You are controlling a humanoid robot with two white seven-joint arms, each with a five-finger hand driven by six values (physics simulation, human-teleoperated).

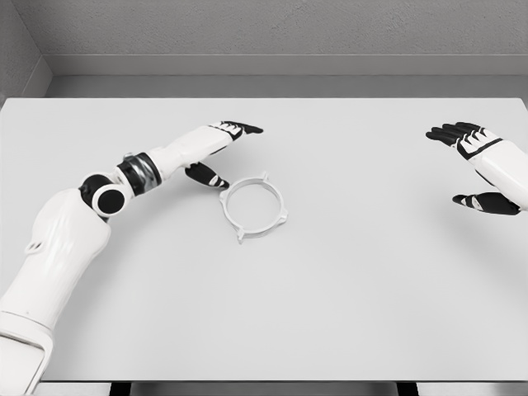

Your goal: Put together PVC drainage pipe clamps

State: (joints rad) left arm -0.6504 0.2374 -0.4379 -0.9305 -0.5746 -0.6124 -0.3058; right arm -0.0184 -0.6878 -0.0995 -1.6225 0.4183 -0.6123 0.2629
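Observation:
A white ring-shaped pipe clamp (253, 207) with small lugs around its rim lies flat on the white table (330, 289), left of the middle. My left hand (224, 153) hovers just up and left of it, fingers stretched out and spread, thumb near the ring's upper left lug; it holds nothing. My right hand (470, 165) is far off at the right edge, open too, fingers extended and thumb below, with nothing in it.
Beyond the table's far edge is a grey wall (264, 37). My left forearm and elbow (107, 198) stretch across the table's left part.

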